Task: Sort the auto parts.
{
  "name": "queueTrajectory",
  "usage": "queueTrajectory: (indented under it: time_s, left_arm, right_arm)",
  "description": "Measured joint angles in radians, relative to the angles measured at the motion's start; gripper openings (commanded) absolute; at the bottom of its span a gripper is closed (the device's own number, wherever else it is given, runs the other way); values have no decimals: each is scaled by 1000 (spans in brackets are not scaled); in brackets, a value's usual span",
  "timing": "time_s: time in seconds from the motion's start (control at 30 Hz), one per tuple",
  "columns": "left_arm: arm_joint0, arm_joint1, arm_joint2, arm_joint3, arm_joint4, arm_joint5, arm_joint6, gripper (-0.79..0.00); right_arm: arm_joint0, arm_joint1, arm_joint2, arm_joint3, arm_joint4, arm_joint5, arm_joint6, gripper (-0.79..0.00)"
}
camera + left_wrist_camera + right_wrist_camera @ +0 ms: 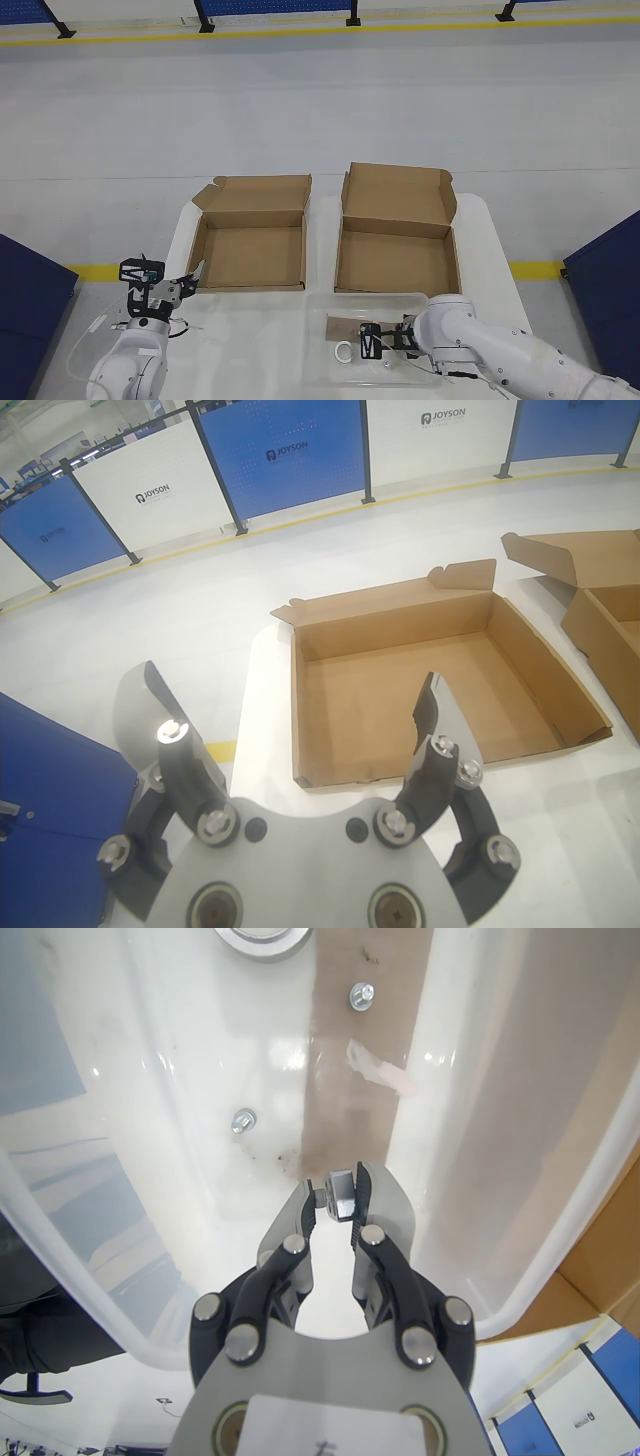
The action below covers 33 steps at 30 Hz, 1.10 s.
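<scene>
Here the right fingers (387,1200) clamp what seems a hex bolt (342,1200) between their tips; left fingers (442,712) apart.

Glossy white, rounded arm shells (500,355), thin dark cables (185,329) looping alongside. On left gripper (290,680) and right gripper (336,1188) alike: pale grey metal palm plate, black link bars pinned by round silver screws (216,824), curved silver fingers (452,720) faced with ribbed black pads (422,710). White printed label (330,1428) on the right wrist plate.

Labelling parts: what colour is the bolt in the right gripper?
Silver-grey metal; the bolt shows best in the right wrist view.
</scene>
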Motion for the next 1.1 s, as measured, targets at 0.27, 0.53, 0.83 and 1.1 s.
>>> queueTrajectory:
  time_s: [0.27, 0.53, 0.83, 1.1]
  left_arm:
    - [0, 0, 0, 0, 0, 0, 0, 0]
    - [0, 0, 0, 0, 0, 0, 0, 0]
    - [0, 0, 0, 0, 0, 0, 0, 0]
    - [0, 0, 0, 0, 0, 0, 0, 0]
  right_arm:
    - [-25, 19, 110, 55, 180, 15, -154, -785]
    - [-92, 61, 247, 130, 461, -94, -275, -785]
    - [-133, 77, 294, 166, 568, -170, -318, -785]
    - [-143, 77, 301, 177, 563, -148, -342, -785]
